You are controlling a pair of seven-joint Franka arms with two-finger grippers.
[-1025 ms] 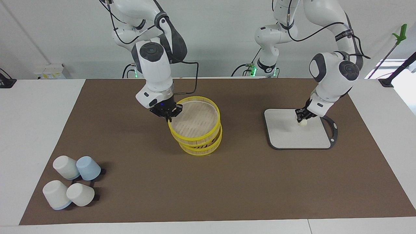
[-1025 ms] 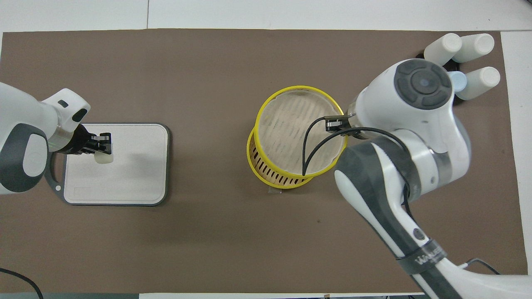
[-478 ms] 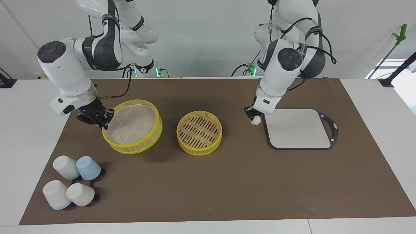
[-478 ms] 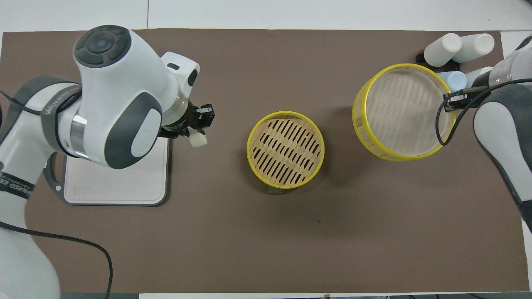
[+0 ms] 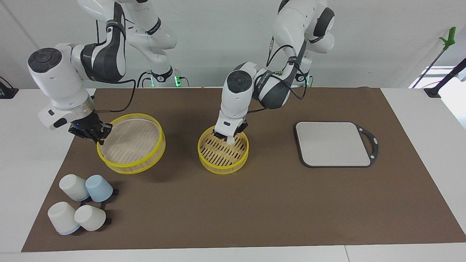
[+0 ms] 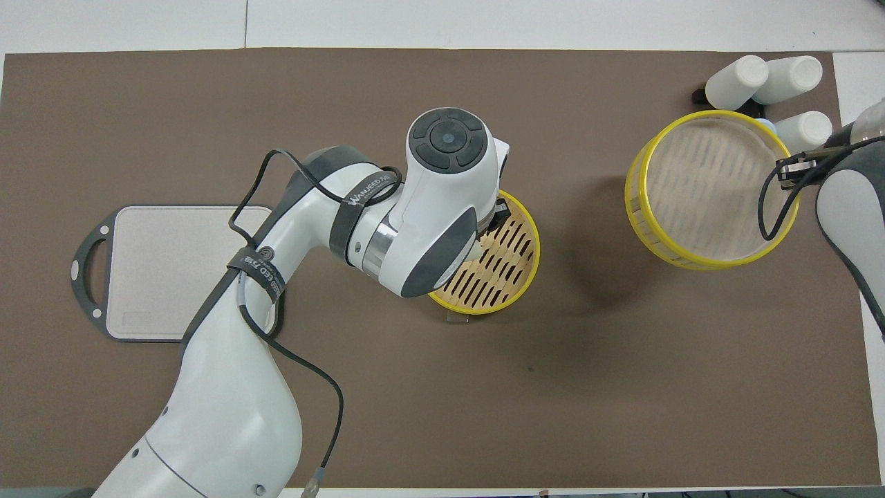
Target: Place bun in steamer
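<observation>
The steamer is split into two yellow-rimmed tiers. The lower tier stands mid-mat and also shows in the overhead view. My left gripper is shut on the bun, a small cream-white piece, and holds it above that tier, at the side nearer the robots. In the overhead view the left arm partly hides the bun and the gripper. My right gripper is shut on the rim of the upper tier and holds it tilted above the mat near the cups.
A grey board with a black rim lies bare toward the left arm's end. Several upturned white and blue cups stand at the right arm's end, farther from the robots than the held tier.
My left gripper carried the bun from over the board to above the lower tier. My right gripper moved the upper tier from over the lower tier toward the cups.
</observation>
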